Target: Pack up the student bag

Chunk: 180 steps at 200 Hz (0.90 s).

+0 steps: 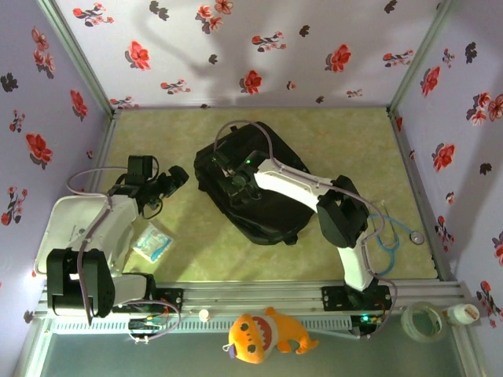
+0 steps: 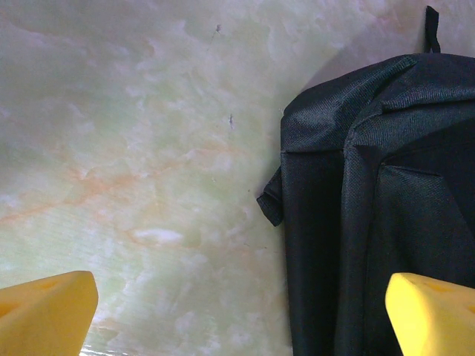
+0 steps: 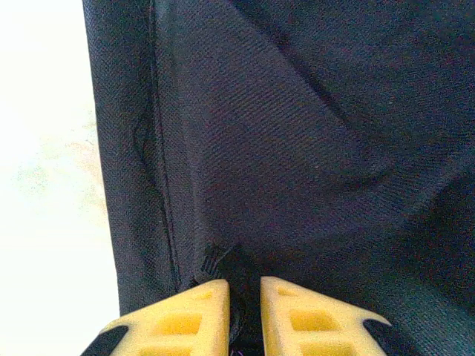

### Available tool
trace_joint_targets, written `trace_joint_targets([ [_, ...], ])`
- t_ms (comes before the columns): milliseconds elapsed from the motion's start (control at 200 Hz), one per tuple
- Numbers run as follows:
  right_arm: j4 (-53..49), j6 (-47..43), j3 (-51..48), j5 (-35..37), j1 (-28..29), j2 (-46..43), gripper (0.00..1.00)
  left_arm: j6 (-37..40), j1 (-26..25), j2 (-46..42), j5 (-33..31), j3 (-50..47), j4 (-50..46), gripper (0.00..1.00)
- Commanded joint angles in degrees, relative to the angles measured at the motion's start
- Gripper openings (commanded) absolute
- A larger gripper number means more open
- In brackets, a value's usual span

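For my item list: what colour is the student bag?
The student bag is plain black, clearest in the left wrist view.

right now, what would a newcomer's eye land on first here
The big black bag at the centre, with the right gripper still part open over it. The left gripper hangs open just left of the bag. An orange plush toy lies at the near edge.
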Motion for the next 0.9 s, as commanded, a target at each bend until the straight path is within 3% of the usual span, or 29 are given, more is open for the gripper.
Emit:
trace_joint_targets([
  [0,1.1,1.1,-1.2,1.3,-0.4,-2.1,0.17,-0.4,0.4,0.5,1.2,0.0,1.0,1.00],
  [565,-0.1,0.7,1.1,0.4,-0.4,2.5,0.23,-0.4,0.3,0.5,1.6,0.1,1.0,1.00],
  [670,-0.1,0.9,1.2,0.7,-0.5,2.6,0.17,-0.3,0.2,0.3,2.1,0.1,1.1,1.00],
  [815,0.8,1.5,0.2,2.7,-0.5,1.0,0.00,-0.1,-1.0,-0.1,3.6,0.3,1.5,0.98],
  [895,2.3,2.0,-1.3,4.1,-0.5,-1.1,0.00,-0.6,-2.5,-0.1,5.3,0.2,2.8,0.95],
])
